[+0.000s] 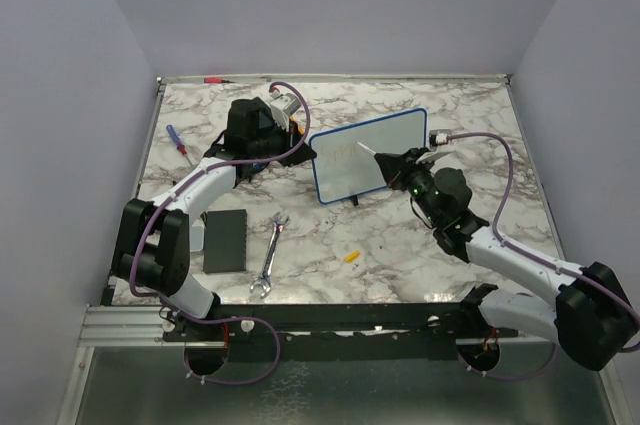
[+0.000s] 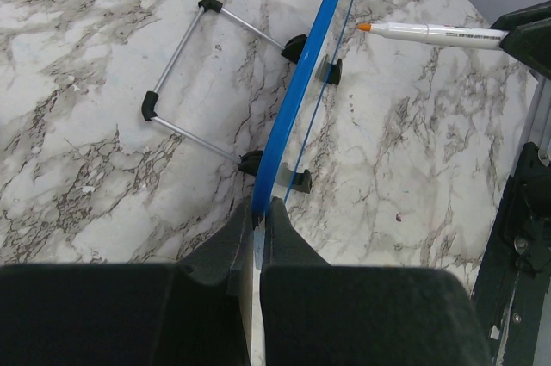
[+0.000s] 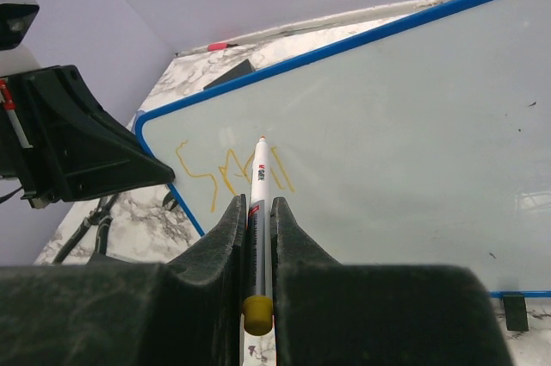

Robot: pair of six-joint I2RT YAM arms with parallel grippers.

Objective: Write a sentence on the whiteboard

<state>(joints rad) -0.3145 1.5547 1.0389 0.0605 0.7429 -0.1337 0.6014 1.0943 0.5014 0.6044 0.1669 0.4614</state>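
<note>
The whiteboard [image 1: 370, 160] stands propped on the marble tabletop [image 1: 420, 255] between the arms, its left edge pinched by the left fingers [image 2: 284, 241]. The right fingers [image 3: 297, 241], facing its front, pinch a white marker [image 3: 261, 178] aimed lengthwise at the board, tip at the yellow sentence [image 3: 202, 172]; those strokes and the marker's label are unreadable.

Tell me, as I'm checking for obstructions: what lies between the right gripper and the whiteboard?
Only the marker that the right gripper holds, its tip pointing at the yellow writing on the whiteboard. The right wrist view shows this.
</note>
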